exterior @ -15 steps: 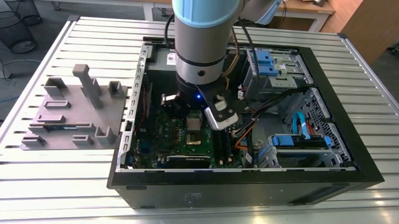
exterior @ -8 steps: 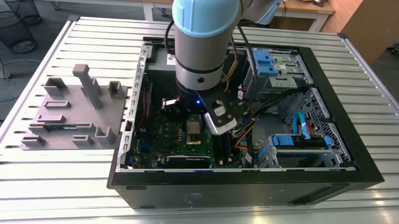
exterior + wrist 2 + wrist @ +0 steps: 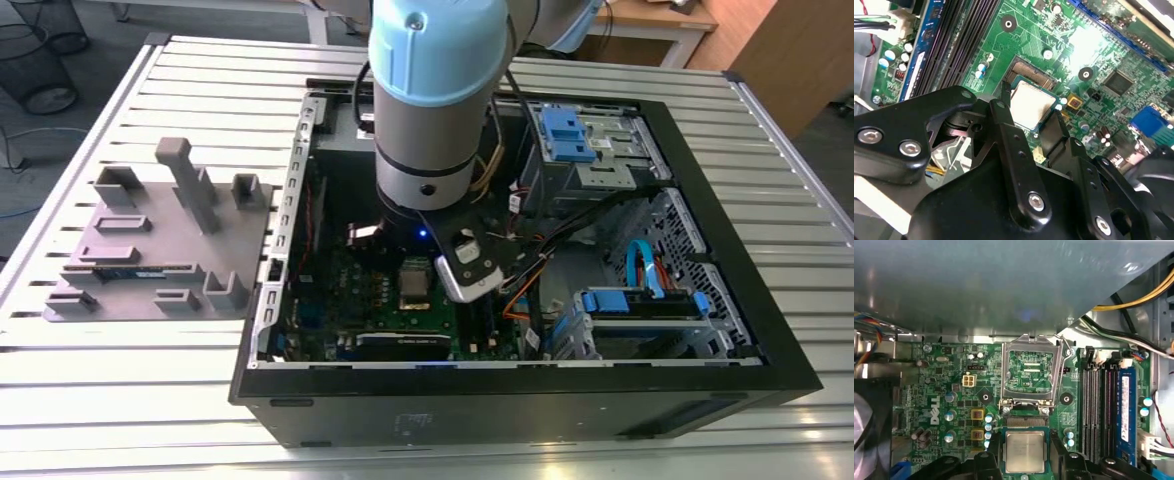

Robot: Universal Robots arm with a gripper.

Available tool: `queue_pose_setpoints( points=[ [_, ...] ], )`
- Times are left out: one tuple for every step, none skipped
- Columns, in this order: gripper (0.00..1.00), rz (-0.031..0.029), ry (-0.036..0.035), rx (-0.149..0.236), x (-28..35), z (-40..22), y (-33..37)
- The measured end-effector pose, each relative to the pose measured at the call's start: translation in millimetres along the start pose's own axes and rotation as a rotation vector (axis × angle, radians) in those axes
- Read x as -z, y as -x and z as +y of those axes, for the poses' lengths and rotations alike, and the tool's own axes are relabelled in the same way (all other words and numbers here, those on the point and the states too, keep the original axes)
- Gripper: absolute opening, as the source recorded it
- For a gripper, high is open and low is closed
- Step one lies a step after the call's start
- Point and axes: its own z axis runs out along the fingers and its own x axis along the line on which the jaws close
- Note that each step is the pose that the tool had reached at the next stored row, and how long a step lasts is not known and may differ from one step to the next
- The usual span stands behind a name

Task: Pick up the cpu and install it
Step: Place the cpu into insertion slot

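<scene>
The cpu, a small square chip with a silver top, sits between my gripper's black fingers, just over the socket on the green motherboard. A strip of socket contacts shows past the chip's edge. The metal socket frame stands flipped open beyond it. In the second wrist view the cpu is flanked by the fingers of the gripper, which is shut on its two sides. In the exterior view the arm reaches down into the open computer case.
Black memory slots and a blue slot run beside the socket. Cable bundles hang near the case wall. Drive bays with blue clips fill the case's far side. A grey fixture plate lies on the slatted table at the exterior view's left.
</scene>
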Motion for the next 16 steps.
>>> queue_pose_setpoints(
  points=[
    [0.47,0.0001,-0.0002,0.0,-0.6,-0.1,0.0],
    [0.47,0.0002,-0.0003,0.0,-0.8,-0.2,0.0],
    [0.47,0.0002,-0.0004,0.0,-0.9,-0.1,0.0],
    [0.47,0.0002,-0.0004,0.0,-0.9,-0.1,0.0],
    [0.47,0.0001,-0.0003,0.0,-1.0,-0.1,0.0],
    [0.47,0.0001,-0.0002,0.0,-1.2,-0.2,0.0],
    [0.47,0.0,0.0,-0.001,-1.6,-0.2,0.0],
    [0.47,0.0,-0.0001,-0.002,-2.0,-0.3,0.0],
    [0.47,-0.0001,-0.0002,-0.004,-2.5,-0.5,0.0],
    [0.47,-0.0001,-0.0002,-0.005,-3.1,-0.8,0.0],
    [0.47,-0.0003,-0.0001,-0.007,-3.7,-1.0,0.0],
    [0.47,-0.0003,-0.0003,-0.009,-4.1,-1.3,0.0],
    [0.47,-0.0004,-0.0003,-0.012,-4.5,-1.4,0.0],
    [0.47,-0.0004,-0.0004,-0.013,-4.5,-1.5,-0.1],
    [0.47,-0.0004,-0.0005,-0.013,-4.5,-1.5,0.0],
    [0.47,-0.0004,-0.0006,-0.014,-4.5,-1.5,-0.1]
  ],
)
